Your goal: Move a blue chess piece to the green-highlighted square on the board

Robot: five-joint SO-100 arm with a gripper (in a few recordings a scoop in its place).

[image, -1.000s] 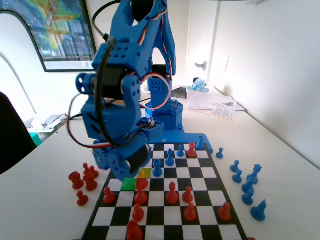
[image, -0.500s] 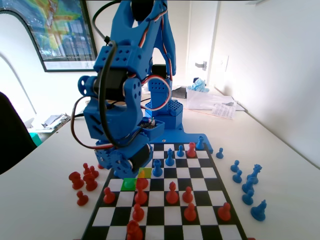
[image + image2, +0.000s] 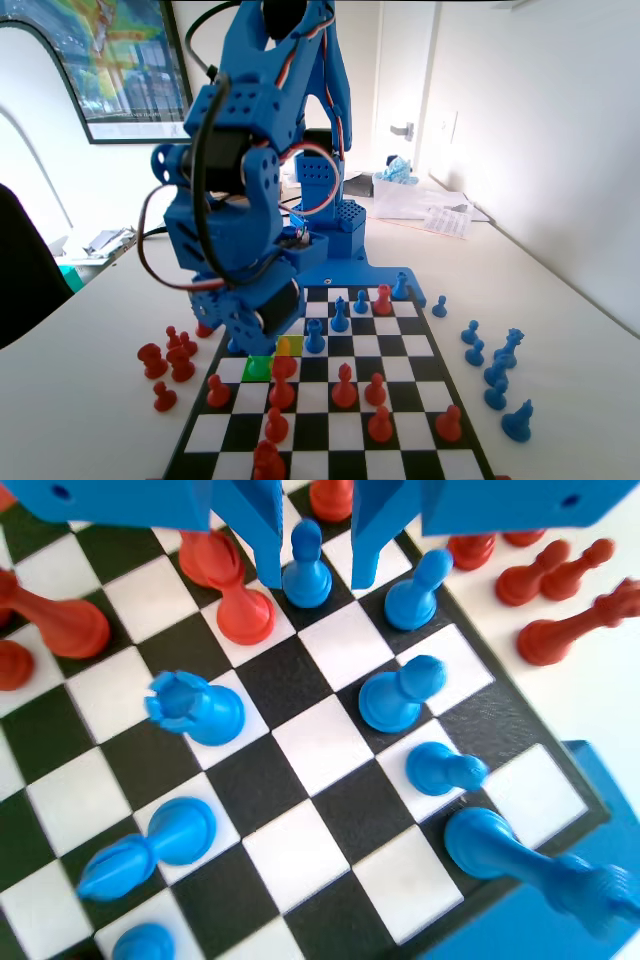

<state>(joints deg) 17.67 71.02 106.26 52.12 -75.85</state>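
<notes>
The small blue plastic pawn with the round head [image 3: 305,572] stood upright on a dark square of the black-and-white chequered board [image 3: 300,745], directly between the two blue fingers of my claw [image 3: 316,542], which hung spread either side of it without visibly pinching it. A red pawn [image 3: 240,605] stood just beside the left finger in the wrist view. In the fixed view the bright green-tinted square [image 3: 258,367] held a piece right at the claw's fingers, at the board's left edge, so I judged the next move a squeeze and a short carry.
</notes>
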